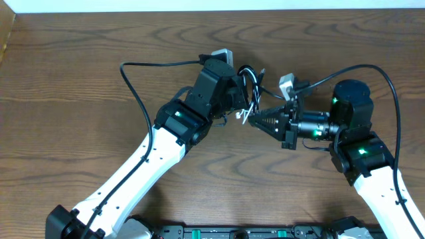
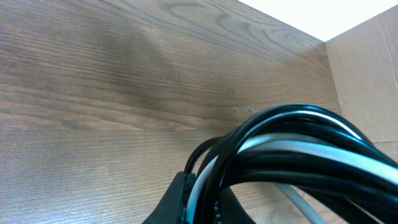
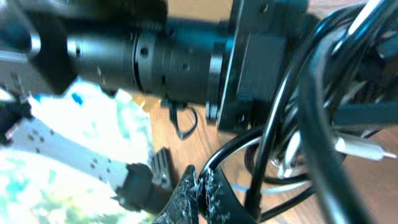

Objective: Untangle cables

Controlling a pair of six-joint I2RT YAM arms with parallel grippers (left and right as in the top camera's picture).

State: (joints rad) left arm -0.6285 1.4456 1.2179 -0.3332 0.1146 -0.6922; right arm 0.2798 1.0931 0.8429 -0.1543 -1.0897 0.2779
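Overhead was clean: even, diffuse light, table (image 1: 80,86) uniformly exposed, only faint soft shadows beside the arms (image 1: 153,153), sharp edge to edge. White strip (image 1: 212,4) along the top edge was clipped. Left wrist: wood grain sharp, one soft dark shadow patch on it, top-right corner blown out white. Cable bundle (image 2: 298,152) sat too close to the lens, soft, with bright specular streaks. Right wrist was worst: background smeared and out of focus, lower left washed out to pale white-green, bundle at right just dark blurred streaks.
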